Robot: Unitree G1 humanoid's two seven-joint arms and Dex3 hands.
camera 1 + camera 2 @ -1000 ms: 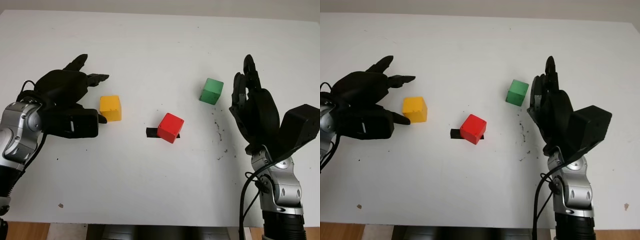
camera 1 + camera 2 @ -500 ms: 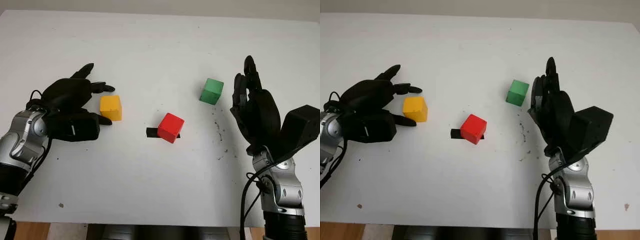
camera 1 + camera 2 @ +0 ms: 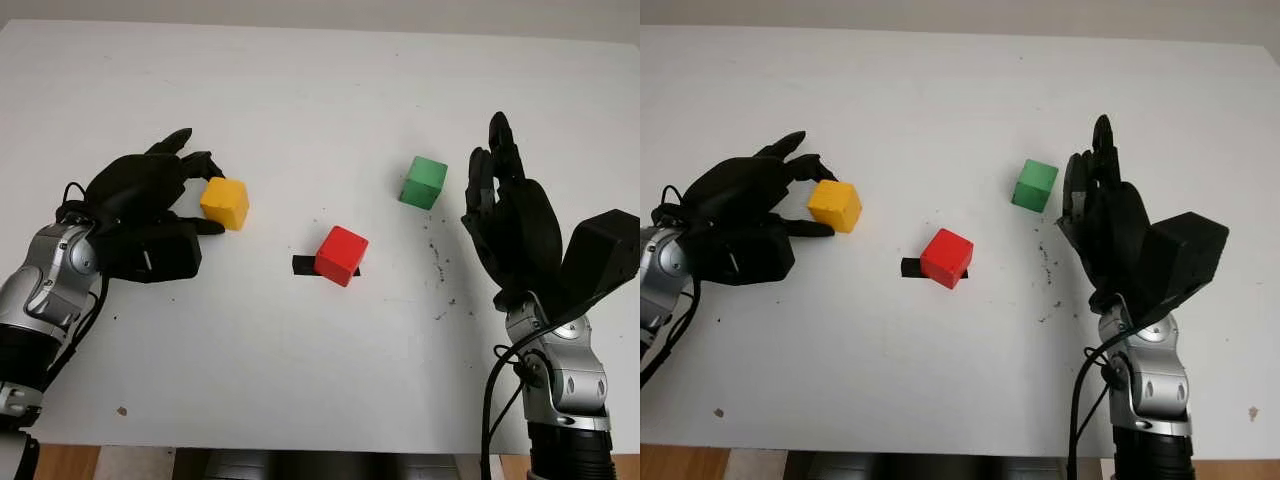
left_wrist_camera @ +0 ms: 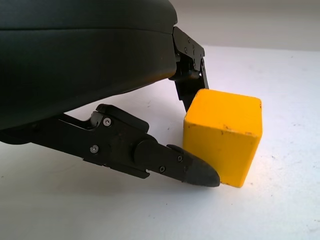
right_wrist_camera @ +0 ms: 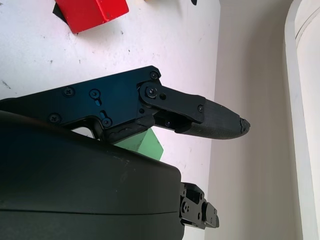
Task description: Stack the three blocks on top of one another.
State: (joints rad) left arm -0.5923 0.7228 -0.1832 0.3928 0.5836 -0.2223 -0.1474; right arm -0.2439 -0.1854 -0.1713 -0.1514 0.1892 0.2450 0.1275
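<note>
Closing its fingers on the yellow block (image 3: 224,203), the left hand (image 3: 150,205) sits at the left of the white table (image 3: 300,90), the block tilted. A red block (image 3: 341,255) lies at the centre on a black mark (image 3: 303,265). The green block (image 3: 424,182) sits just beside the right hand (image 3: 510,215), which holds nothing.

Black right hand (image 5: 150,165) open above white table (image 5: 165,60), one finger (image 5: 200,117) reaching across, red block (image 5: 92,12) at the frame edge, green block (image 5: 145,145) partly hidden behind the shell
</note>
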